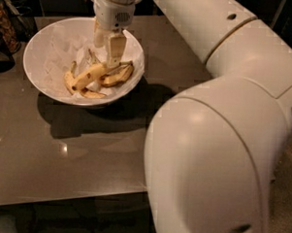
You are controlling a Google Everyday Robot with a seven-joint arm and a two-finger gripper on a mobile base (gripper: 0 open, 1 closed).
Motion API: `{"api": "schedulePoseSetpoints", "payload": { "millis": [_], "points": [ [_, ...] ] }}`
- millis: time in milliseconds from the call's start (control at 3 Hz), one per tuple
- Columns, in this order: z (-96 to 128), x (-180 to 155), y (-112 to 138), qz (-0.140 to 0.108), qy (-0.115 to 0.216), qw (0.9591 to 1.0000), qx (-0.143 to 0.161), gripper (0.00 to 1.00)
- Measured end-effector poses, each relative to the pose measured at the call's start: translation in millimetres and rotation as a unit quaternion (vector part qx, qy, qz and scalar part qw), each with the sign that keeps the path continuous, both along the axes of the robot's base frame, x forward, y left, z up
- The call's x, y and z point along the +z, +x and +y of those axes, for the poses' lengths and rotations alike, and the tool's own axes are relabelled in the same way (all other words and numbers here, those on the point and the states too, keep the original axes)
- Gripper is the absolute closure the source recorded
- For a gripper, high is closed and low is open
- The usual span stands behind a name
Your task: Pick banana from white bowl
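Observation:
The white bowl (47, 46) stands at the far left of the table and is lined with crumpled white paper. The banana (88, 77) lies in it slanting, its lower end to the left and its upper end under my gripper. Shorter brown-marked bananas (117, 77) lie beside it to the right and below. My gripper (108, 52) hangs straight down into the bowl from above, its tip right at the banana's upper end. It touches the banana.
My large white arm (217, 141) fills the right half of the view and hides that part of the grey-brown table (62, 153). Dark objects (6, 30) stand at the table's far left edge. The table's front edge runs along the bottom left.

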State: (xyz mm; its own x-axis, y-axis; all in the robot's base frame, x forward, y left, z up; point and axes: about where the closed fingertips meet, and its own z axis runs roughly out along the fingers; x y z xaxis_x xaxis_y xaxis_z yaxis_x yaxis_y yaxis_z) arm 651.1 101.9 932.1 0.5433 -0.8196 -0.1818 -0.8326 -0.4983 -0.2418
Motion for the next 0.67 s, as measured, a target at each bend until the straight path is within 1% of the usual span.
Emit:
{"api": "schedulePoseSetpoints", "payload": {
  "millis": [333,667],
  "points": [
    [-3,-10,-35,-0.001,-0.017,0.9997,0.020,0.48],
    [-4,-30,-61,0.013,-0.038,0.9986,0.035,0.49]
  ]
}}
